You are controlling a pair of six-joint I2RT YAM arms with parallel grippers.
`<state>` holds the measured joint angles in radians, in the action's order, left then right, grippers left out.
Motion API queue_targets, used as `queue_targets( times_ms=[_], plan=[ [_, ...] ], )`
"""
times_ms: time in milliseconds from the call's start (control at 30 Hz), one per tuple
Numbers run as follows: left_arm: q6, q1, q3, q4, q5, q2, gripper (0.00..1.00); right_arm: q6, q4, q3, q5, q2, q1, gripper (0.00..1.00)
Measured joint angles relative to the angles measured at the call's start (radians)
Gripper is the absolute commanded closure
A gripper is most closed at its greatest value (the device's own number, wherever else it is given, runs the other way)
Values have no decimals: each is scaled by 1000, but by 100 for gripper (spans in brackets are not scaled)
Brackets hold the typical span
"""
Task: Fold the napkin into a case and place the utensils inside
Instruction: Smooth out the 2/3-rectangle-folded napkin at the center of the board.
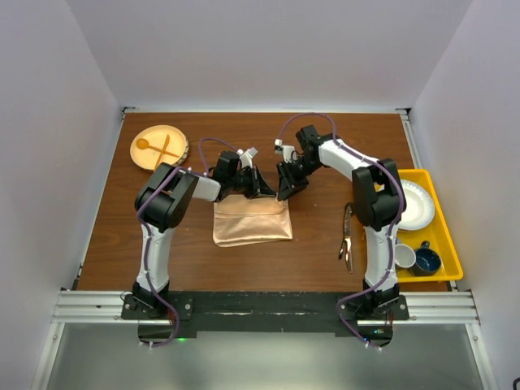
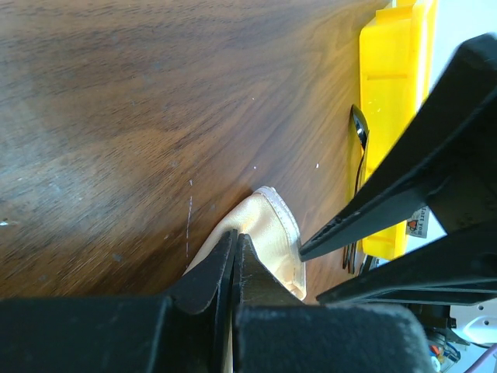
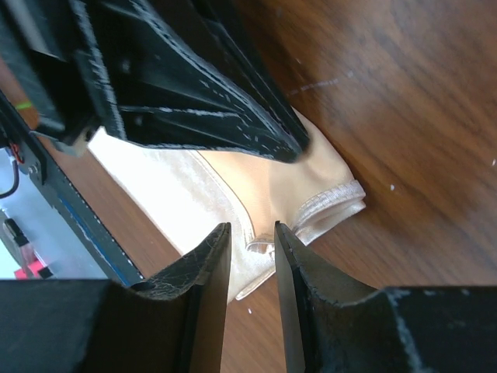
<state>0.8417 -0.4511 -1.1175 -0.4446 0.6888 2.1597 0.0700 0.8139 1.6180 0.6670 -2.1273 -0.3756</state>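
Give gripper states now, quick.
Left gripper: shut, pinching the edge of the shiny peach-orange satin napkin.
Right gripper: open, straddling that napkin's hem.

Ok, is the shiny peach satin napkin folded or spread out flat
Folded. The peach satin napkin lies as a compact rectangle, and the right wrist view shows hemmed layers stacked at its corner.

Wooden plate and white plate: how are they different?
The wooden plate is tan, sits straight on the table at the far left and carries a wooden spoon and fork. The white plate lies in the yellow tray on the right and looks empty. Both are round.
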Motion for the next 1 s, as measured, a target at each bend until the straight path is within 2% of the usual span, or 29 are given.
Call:
queue_targets(
  times_ms=[533,667,833,1000],
  plan=[
    [0,0,0,-1,-2,0,100,-112,-7,-69,-84,6,2,67],
    [0,-1,0,-1,-2,0,100,-126,-7,-69,-92,18,4,74],
    [0,-1,0,-2,-4,0,100,-140,-9,-69,-75,20,5,76],
    [0,-1,0,-3,-5,0,100,-143,-18,-77,-66,20,5,92]
  ],
)
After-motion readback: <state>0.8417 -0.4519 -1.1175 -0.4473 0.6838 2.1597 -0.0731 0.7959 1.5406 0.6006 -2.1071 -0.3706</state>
